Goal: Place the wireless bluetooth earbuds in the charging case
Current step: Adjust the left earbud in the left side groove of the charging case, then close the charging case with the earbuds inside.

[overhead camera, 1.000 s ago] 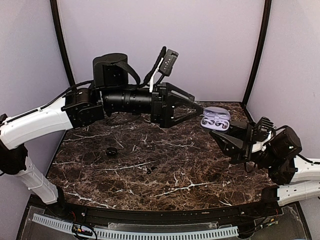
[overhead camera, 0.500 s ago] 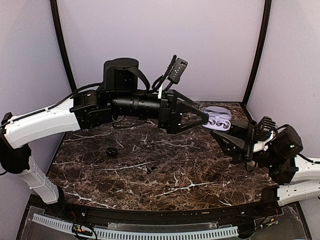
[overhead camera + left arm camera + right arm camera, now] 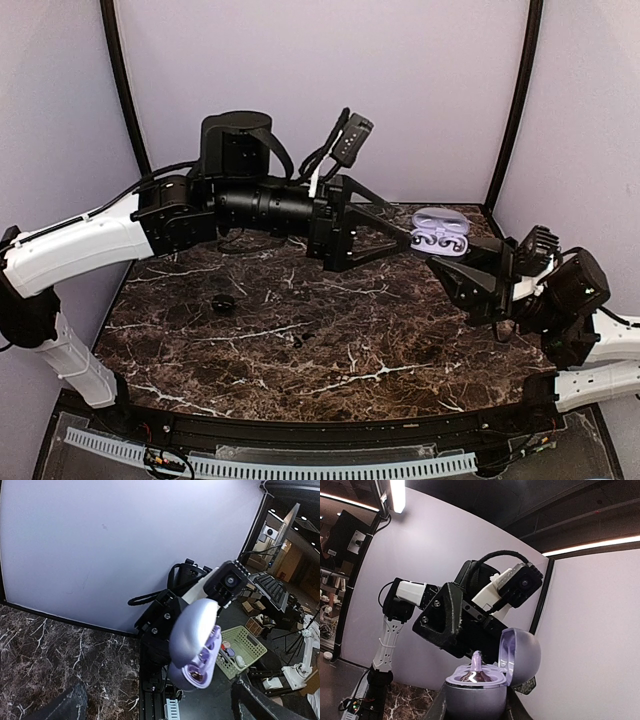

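The right pincer (image 3: 452, 262) grips the open charging case (image 3: 440, 232) above the bench's (image 3: 350, 330) two-o'clock corner, lid back, apparently so the left pincer (image 3: 408, 232), spread wide and empty beside it, can reach the pale purple earbuds (image 3: 441, 243) sitting inside.

A dark brown marble table top with thin white lines (image 3: 400, 330) is filling the middle of the top view. Its near edge is curving along a black rim (image 3: 330, 428). A small black round thing (image 3: 222, 302) is lying on the left part of the table, away from the edges. It is too small to tell what it is. A tiny black speck (image 3: 302, 340) is lying near the middle, to the right of the round thing and a bit nearer. The two are lying well apart. The same stone is showing at the bottom left of the left wrist view.
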Available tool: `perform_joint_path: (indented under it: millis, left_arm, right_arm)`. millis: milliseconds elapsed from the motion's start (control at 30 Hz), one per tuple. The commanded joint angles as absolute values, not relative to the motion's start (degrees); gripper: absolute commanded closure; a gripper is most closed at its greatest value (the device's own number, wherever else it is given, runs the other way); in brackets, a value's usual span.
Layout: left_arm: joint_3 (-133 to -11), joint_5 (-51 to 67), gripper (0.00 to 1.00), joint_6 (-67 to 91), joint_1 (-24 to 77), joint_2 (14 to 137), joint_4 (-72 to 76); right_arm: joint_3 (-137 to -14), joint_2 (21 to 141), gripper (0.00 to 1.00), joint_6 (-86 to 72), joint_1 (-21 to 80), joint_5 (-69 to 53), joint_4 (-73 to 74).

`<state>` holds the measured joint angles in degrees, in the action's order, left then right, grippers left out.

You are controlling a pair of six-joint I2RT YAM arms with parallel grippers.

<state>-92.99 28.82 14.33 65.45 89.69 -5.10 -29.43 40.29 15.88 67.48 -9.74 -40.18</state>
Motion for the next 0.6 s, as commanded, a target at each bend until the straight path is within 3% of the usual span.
perform_joint_path:
  millis: [0,567]
  left_arm:
    - [-95.1,37.0,0.01,7.6,65.5,85.4,-6.9]
    - [-95.4,34.7,0.01,1.7,67.3,88.1,-4.9]
  right_arm:
    - [-29.0,39.0,1.0,9.8,67.2,-8.2,-42.1]
    - [-31.7,42.4,1.0,2.6,67.0,-12.0,-38.8]
